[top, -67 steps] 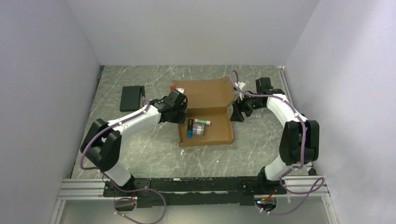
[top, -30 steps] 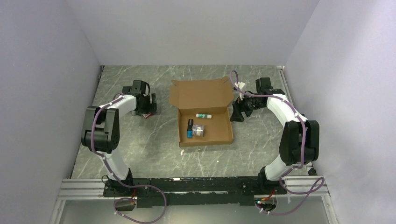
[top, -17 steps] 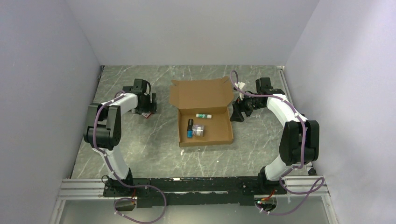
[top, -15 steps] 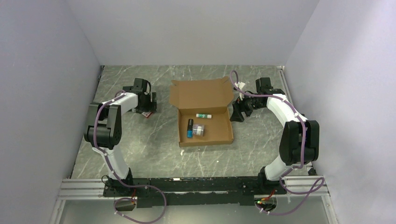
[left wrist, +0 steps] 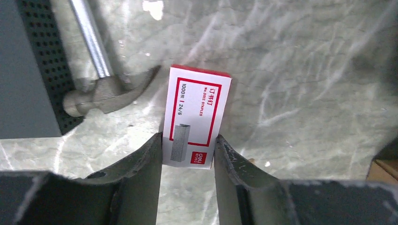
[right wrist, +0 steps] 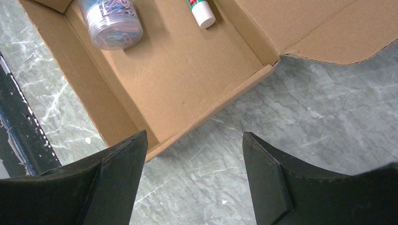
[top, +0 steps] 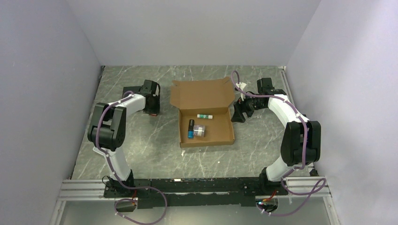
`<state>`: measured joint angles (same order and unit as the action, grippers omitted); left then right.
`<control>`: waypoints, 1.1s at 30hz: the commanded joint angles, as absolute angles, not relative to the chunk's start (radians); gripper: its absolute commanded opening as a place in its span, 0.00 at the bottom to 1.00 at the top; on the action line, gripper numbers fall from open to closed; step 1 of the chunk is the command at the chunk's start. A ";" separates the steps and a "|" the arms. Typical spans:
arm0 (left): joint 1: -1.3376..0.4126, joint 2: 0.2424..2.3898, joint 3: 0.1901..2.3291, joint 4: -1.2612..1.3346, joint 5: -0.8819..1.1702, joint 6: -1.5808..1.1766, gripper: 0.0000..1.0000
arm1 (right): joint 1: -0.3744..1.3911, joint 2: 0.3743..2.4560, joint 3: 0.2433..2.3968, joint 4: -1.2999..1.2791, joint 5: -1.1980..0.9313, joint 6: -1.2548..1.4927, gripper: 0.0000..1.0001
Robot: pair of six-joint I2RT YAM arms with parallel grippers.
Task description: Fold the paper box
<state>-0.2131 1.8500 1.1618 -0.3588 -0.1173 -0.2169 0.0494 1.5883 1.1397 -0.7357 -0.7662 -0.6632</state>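
Left wrist: left gripper (left wrist: 187, 140) had just closed on staple box (left wrist: 197, 112).
Right gripper (right wrist: 195, 136): wide, empty.
Paper box (top: 202, 93): lid open, unfolded.

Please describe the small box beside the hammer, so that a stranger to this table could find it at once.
Look left of the open cardboard box, where the left claw reaches down. Between its fingers lies a small staple box, beside a hammer. It alone is white with red borders.
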 commanded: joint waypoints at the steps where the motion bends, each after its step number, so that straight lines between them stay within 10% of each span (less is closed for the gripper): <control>1: -0.261 1.840 1.135 -0.398 -0.156 -0.247 0.38 | 0.046 1.559 1.163 -0.741 -0.800 -0.691 0.78; 33: -0.296 1.212 0.838 -0.306 0.159 -0.422 0.00 | 0.045 1.543 1.162 -0.741 -0.804 -0.692 0.78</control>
<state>-0.2924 1.2961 0.8455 -0.3763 0.0238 -0.4126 0.0494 1.5856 1.1397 -0.7387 -0.7681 -0.6636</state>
